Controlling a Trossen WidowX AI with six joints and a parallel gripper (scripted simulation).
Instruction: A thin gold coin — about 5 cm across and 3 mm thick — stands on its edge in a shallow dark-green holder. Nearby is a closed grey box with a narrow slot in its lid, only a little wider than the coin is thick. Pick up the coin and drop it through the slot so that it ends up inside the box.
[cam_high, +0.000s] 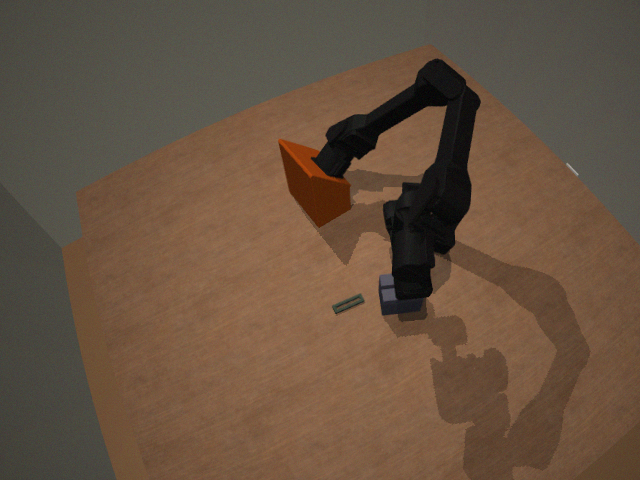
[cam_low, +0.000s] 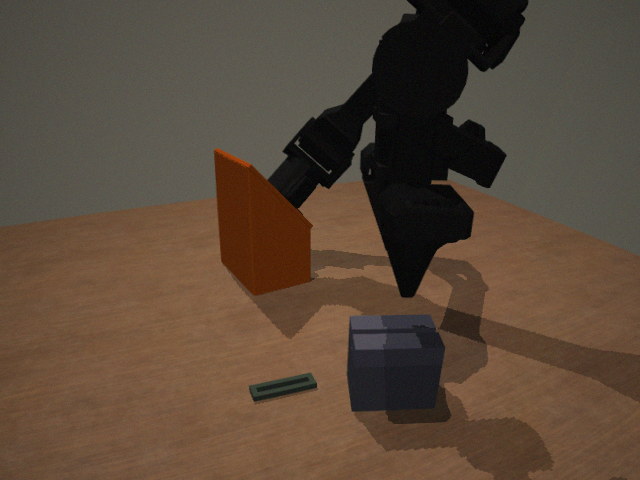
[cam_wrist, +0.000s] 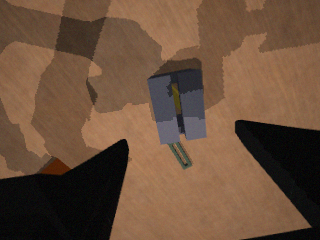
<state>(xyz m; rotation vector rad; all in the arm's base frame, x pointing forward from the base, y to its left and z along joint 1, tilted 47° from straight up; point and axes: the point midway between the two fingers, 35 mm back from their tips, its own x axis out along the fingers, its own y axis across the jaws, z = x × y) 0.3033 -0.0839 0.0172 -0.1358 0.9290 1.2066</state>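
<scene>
Brown wooden tabletop (cam_high: 206, 335) carries a closed grey slotted box (cam_low: 395, 361); the thin, stiff, slippery gold coin (cam_wrist: 175, 96) sits edge-on in its slot. Above the box, the black parallel-jaw gripper (cam_wrist: 182, 165) gapes wide, empty; flat faces would be the place to pinch.

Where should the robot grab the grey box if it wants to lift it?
Probably from straight above, pinching the grey box on its two flat walls that run alongside the slot. They are upright and parallel, and the open gripper hangs above, lined up that way.
</scene>
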